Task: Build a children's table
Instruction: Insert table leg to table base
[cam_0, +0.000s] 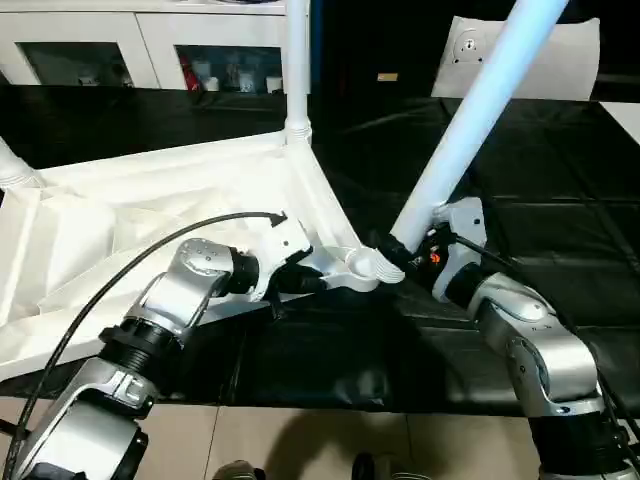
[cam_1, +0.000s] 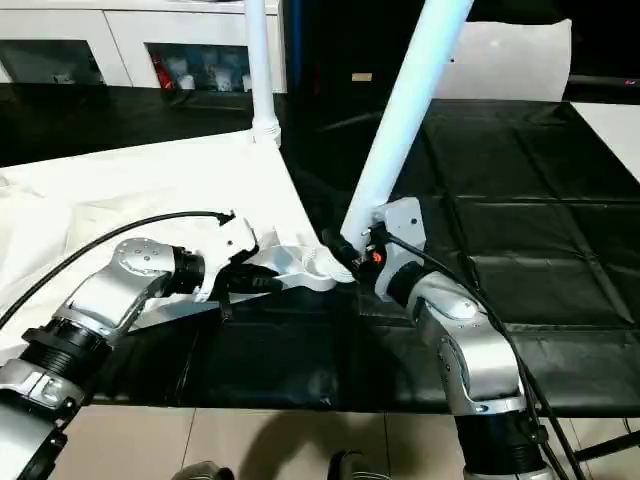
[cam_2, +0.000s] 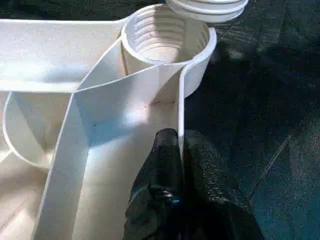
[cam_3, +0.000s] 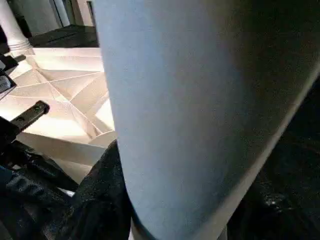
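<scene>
I see the table top (cam_0: 150, 220) lying ribbed side up on a black-draped surface (cam_0: 560, 250), before a white cabinet (cam_0: 150, 45). My left gripper (cam_2: 179, 145) pinches its rim wall beside the corner socket (cam_2: 165, 37); my right gripper (cam_0: 405, 250) clasps a tilted leg (cam_0: 480, 110) whose threaded end hangs just above that socket.

A black sheet (cam_0: 560, 260), creased and faintly glossy, covers the work surface. Behind it stands a white cabinet (cam_0: 150, 45) with dark glass-fronted compartments holding small items. Pale floor tiles (cam_0: 300, 440) show below
</scene>
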